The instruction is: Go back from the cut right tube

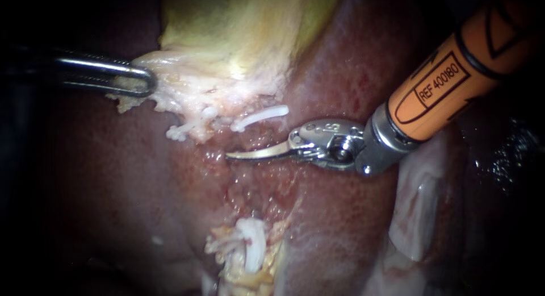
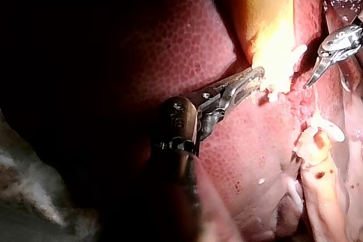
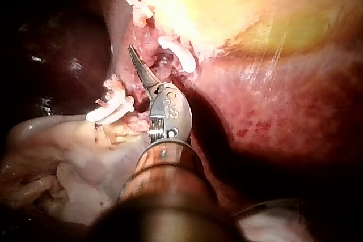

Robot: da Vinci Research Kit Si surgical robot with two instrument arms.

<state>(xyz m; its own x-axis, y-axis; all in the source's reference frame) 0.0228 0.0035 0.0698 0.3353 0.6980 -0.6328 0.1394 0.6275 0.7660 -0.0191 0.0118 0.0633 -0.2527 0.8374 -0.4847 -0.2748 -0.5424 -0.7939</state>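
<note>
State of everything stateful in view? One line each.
Left instrument, slim metal jaws: shut on the gallbladder's pale edge.
Right instrument, curved metal blades: shut, holding nothing, between the cut ends.
Yellow-green gallbladder: held at its edge.
Pale tube: cut, ends apart.
White upper clip: closed.
White lower clips: closed on the stump.

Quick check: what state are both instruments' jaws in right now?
Left instrument: jaws shut on the pale, frayed edge of the yellow gallbladder.
Right instrument: curved jaws shut, holding nothing.

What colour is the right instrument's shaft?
The shaft is orange with black markings, clearest in the endoscope view.
</note>
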